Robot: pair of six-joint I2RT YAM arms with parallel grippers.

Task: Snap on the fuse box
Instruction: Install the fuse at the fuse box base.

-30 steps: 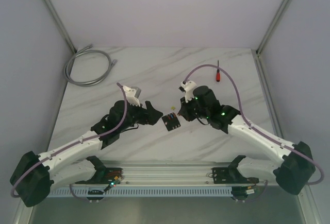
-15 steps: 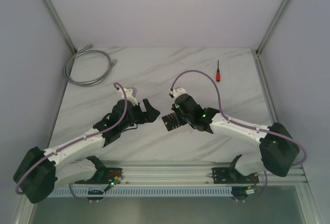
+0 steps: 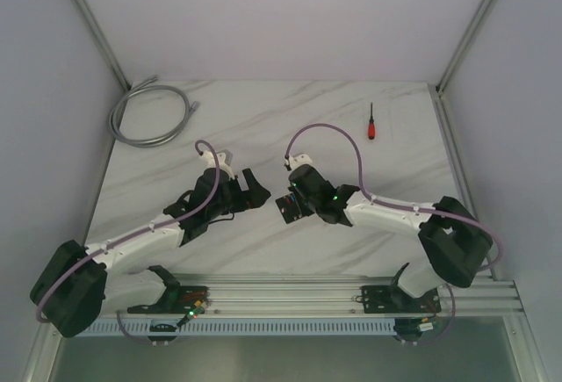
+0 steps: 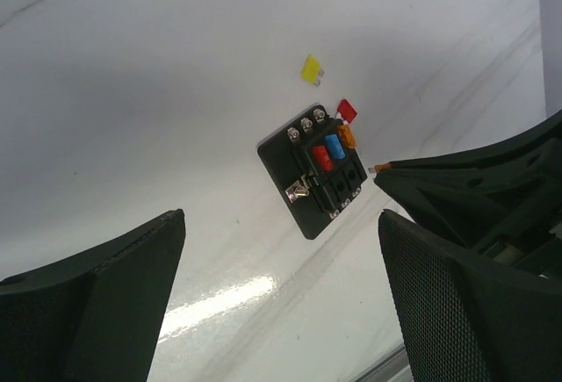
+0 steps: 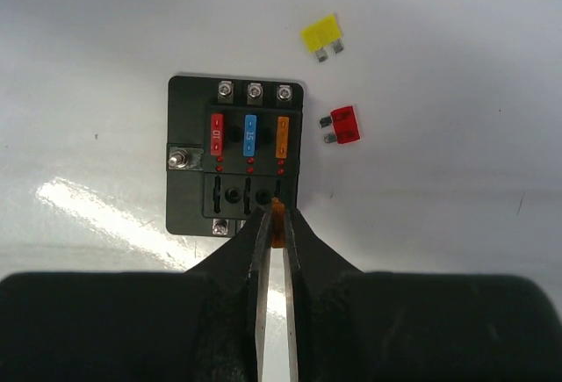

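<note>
Just beyond the tips of the right gripper [image 5: 277, 224] lies the fuse box [image 5: 234, 155], flat; those jaws pinch an orange fuse [image 5: 277, 215] (at the box's near edge). Opposite, the left gripper [image 3: 256, 187] gapes empty, box ahead.

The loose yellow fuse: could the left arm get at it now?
Probably yes: its fingers stand open and the yellow fuse lies uncovered on the table, just beyond the fuse box. The right arm close by could crowd it.
</note>
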